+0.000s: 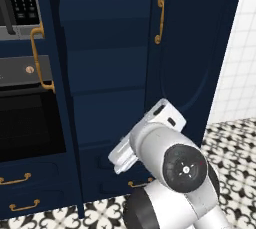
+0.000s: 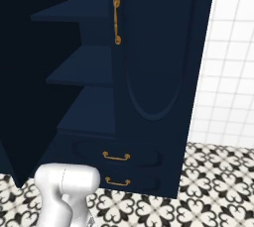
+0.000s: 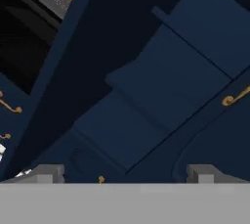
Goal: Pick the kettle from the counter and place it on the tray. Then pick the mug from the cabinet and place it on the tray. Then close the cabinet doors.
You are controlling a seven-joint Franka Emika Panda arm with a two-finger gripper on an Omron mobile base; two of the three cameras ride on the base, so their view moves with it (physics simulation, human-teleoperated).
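Observation:
The cabinet point(image 1: 107, 73) is navy blue and stands straight ahead, with its inner shelves point(image 2: 87, 65) showing bare. Its left door point(image 1: 56, 83) is swung out towards me, its gold handle point(image 1: 37, 58) in front of the oven. The right door point(image 2: 158, 47) lies shut over the right half, with its gold handle point(image 2: 116, 20) near the cabinet's middle. My gripper point(image 3: 125, 174) is open with nothing between its fingertips point(image 3: 46, 173). It faces the shelves from a little way off. The white hand point(image 1: 125, 153) hangs low before the cabinet's drawers. The kettle, mug, tray and counter are out of view.
A black oven point(image 1: 22, 123) and a microwave point(image 1: 20, 3) stand left of the cabinet. Two drawers with gold handles point(image 2: 116, 156) sit under the shelves. A white tiled wall point(image 2: 228, 72) rises on the right above black-and-white patterned floor point(image 2: 213, 186).

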